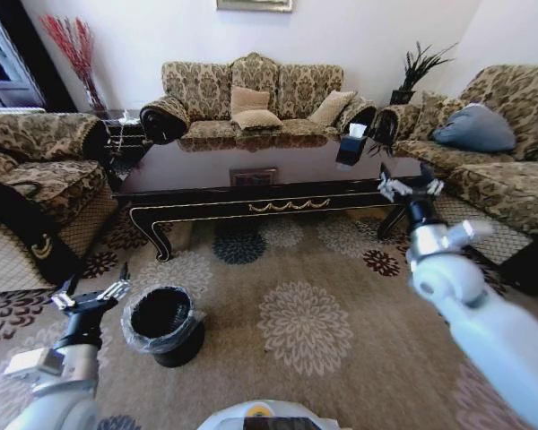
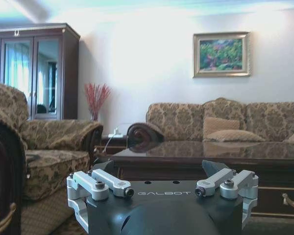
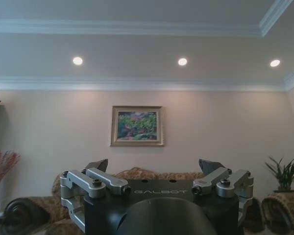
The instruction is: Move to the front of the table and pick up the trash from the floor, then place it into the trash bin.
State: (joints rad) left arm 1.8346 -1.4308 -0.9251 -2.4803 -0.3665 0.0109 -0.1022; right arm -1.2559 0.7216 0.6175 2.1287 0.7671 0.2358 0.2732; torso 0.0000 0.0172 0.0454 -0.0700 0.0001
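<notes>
The left gripper (image 1: 91, 294) hangs low over the carpet (image 1: 341, 358) with its jaws spread and nothing between them, and just to its right stands the bin (image 1: 164, 324), upright and lined with a clear bag. Beyond them the table (image 1: 206, 175) runs across the room before the sofa (image 1: 255, 98), a dark tissue box (image 1: 351, 145) near its right end. The right gripper (image 1: 410, 184) is raised by the table's right end, jaws spread and empty.

Patterned sofas (image 1: 251, 98), blue cushion (image 1: 473, 127), framed painting (image 3: 136, 126), floral carpet (image 1: 307, 322).
</notes>
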